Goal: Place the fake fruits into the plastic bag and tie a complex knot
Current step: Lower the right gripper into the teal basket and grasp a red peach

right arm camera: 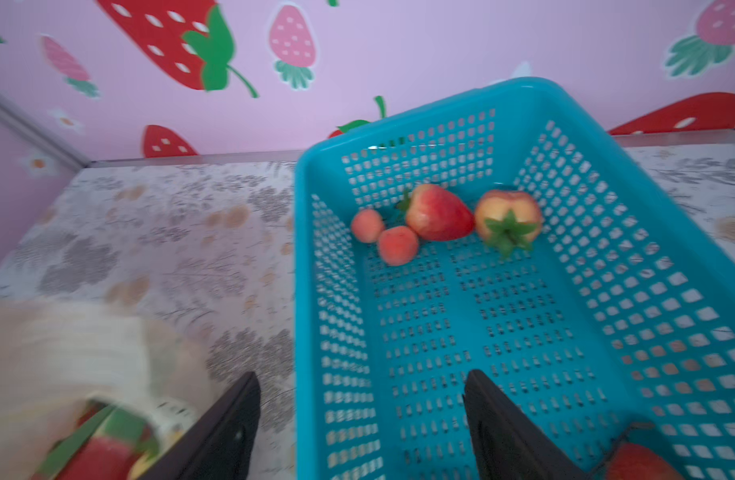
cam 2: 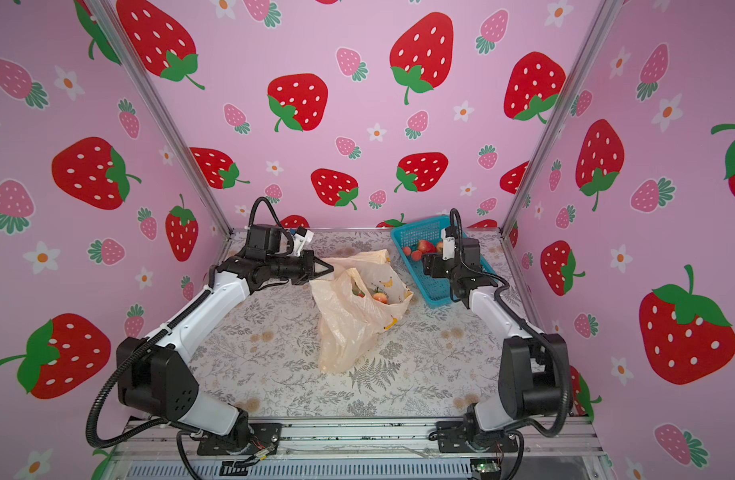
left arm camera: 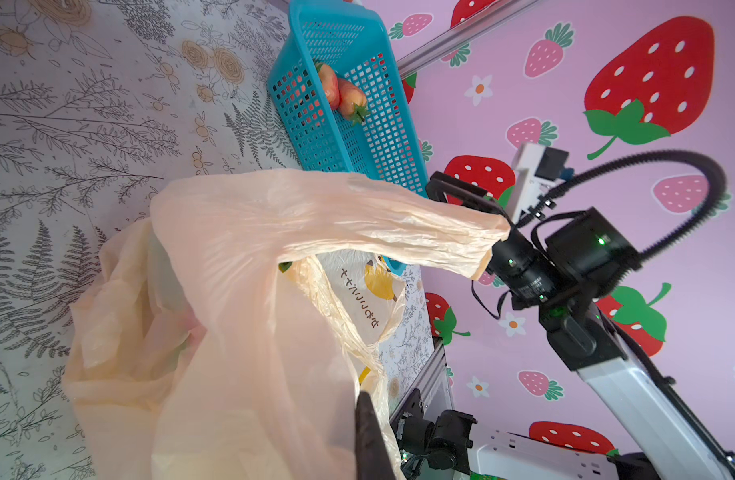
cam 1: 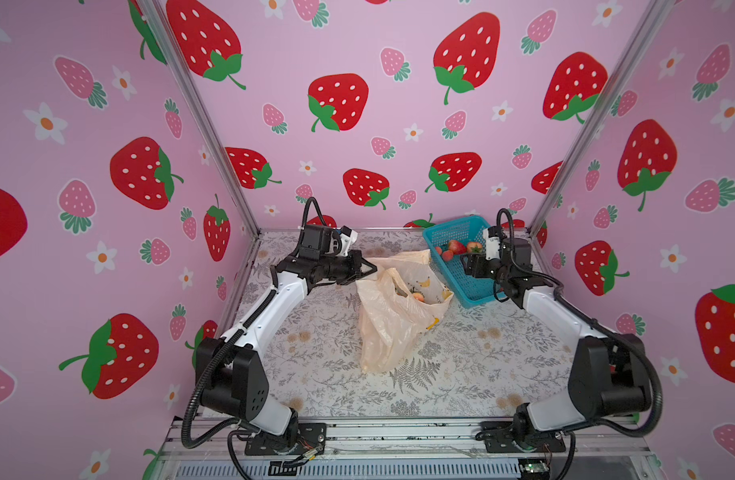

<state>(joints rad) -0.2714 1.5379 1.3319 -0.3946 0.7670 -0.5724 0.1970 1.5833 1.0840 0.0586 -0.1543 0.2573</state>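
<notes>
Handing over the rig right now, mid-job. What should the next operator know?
Left tool: shut on the rim of the plastic bag, keeping its mouth open.
Right tool: open and empty, above the blue basket.
Done: some fake fruits lie in the bag.
Left: at least four basket fruits to move across, then the knot, not yet started.

plastic bag blurred — smeared, red fruit cropped
</notes>
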